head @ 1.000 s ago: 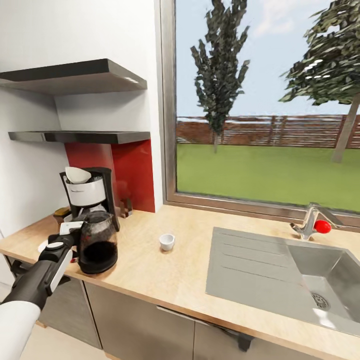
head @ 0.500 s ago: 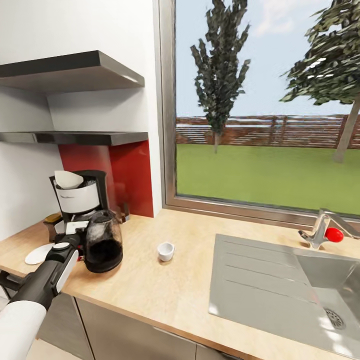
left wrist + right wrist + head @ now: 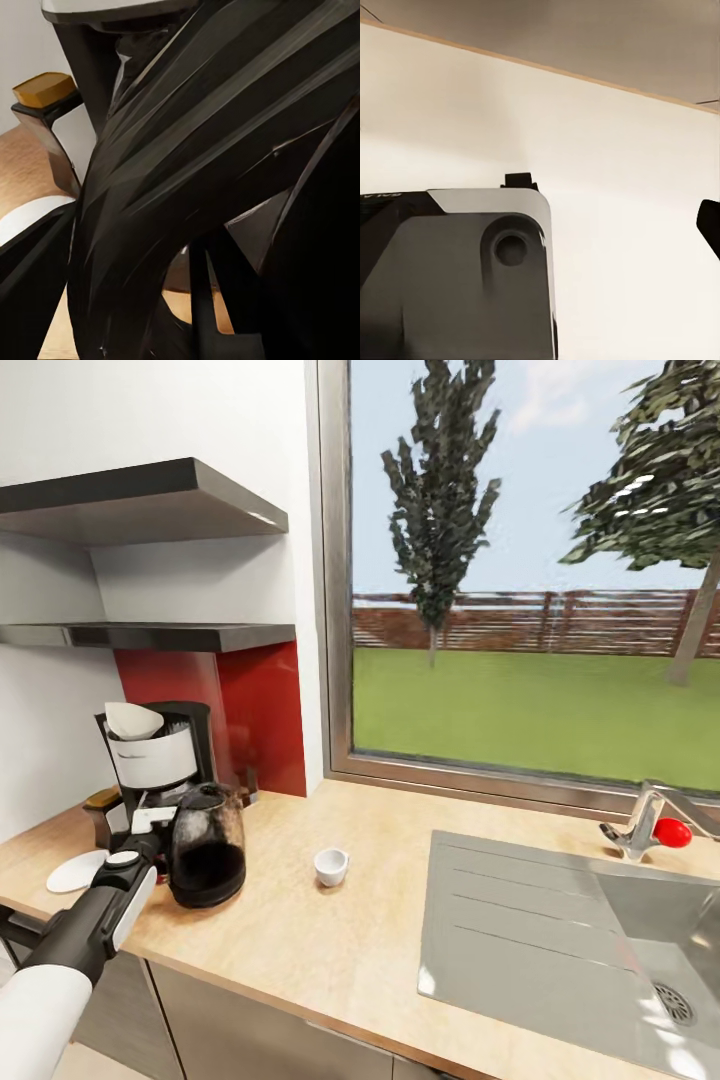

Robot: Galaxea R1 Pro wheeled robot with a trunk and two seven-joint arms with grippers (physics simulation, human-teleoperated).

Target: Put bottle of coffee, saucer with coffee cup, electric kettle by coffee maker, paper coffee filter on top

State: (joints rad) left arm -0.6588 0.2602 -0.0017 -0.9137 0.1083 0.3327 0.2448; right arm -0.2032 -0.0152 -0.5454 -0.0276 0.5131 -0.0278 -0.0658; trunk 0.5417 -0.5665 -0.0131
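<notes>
Smoky-glass electric kettle (image 3: 206, 857) sits against the left tool (image 3: 150, 838), whose grip I cannot tell.

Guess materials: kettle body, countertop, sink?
Electric kettle: looks like dark smoky glass, glossy and see-through near the top, with a matte black lid and base, likely plastic. Countertop: light tan wood-look slab with faint grain, satin; could be laminate. Sink: brushed grey metal look, probably stainless steel, with ribbed drainer grooves.

The countertop (image 3: 300, 930) bears kettle (image 3: 206, 847), cup (image 3: 331, 865), saucer (image 3: 75, 870).
</notes>
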